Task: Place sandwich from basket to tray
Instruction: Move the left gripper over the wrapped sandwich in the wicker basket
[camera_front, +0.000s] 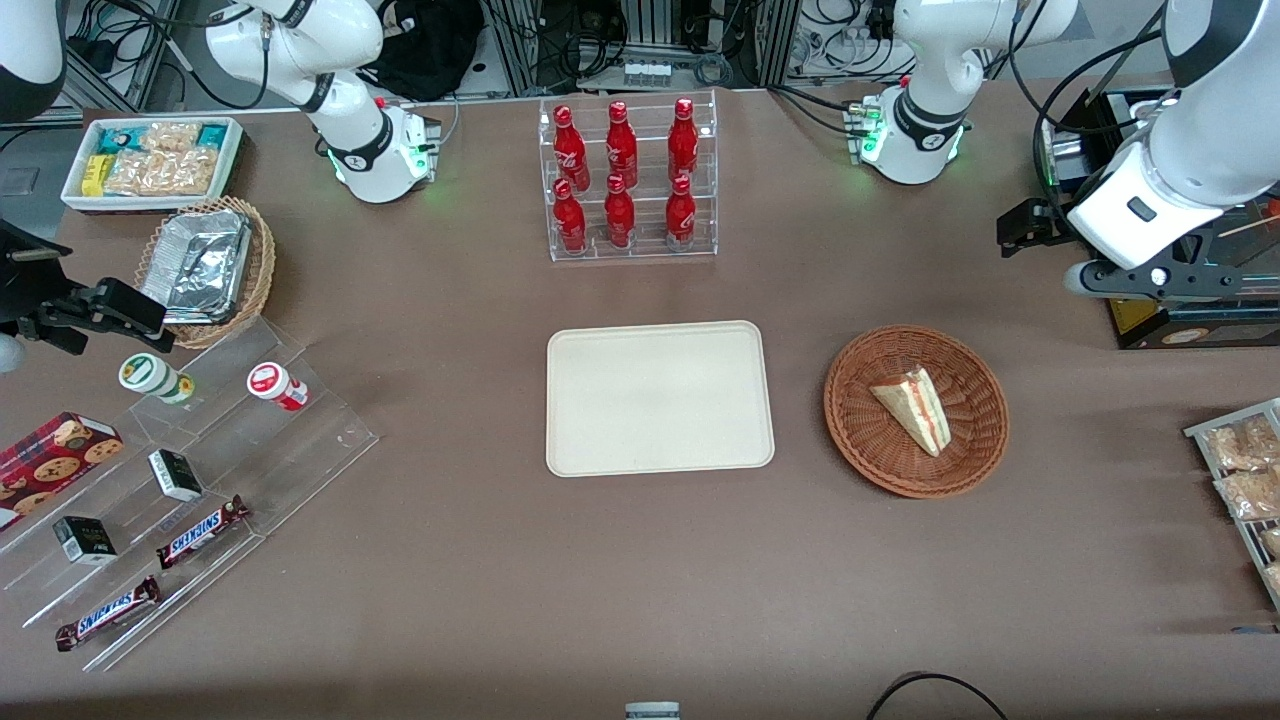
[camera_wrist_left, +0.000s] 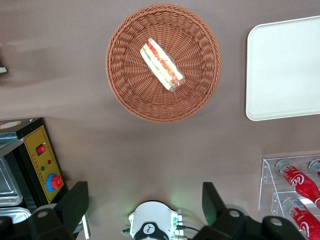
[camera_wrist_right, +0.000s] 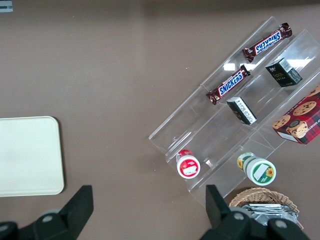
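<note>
The sandwich (camera_front: 915, 408) (camera_wrist_left: 161, 65), a pale wedge with red and green layers, lies in the round reddish-brown basket (camera_front: 880, 462) (camera_wrist_left: 129, 92). Beside the basket, toward the parked arm's end, sits the cream tray (camera_front: 660, 397) (camera_wrist_left: 285, 70) with nothing on it. My gripper (camera_front: 1022, 228) (camera_wrist_left: 144, 192) hangs high above the table. It is farther from the front camera than the basket and toward the working arm's end. It is open, its fingers (camera_wrist_left: 76, 200) wide apart with nothing between them, and well apart from the sandwich.
An acrylic rack of red bottles (camera_front: 625, 180) (camera_wrist_left: 295, 180) stands farther back than the tray. A black box with a yellow panel (camera_front: 1180, 325) (camera_wrist_left: 42, 160) and bagged pastries (camera_front: 1245, 470) sit at the working arm's end. The snack steps (camera_front: 180, 480) lie at the parked arm's end.
</note>
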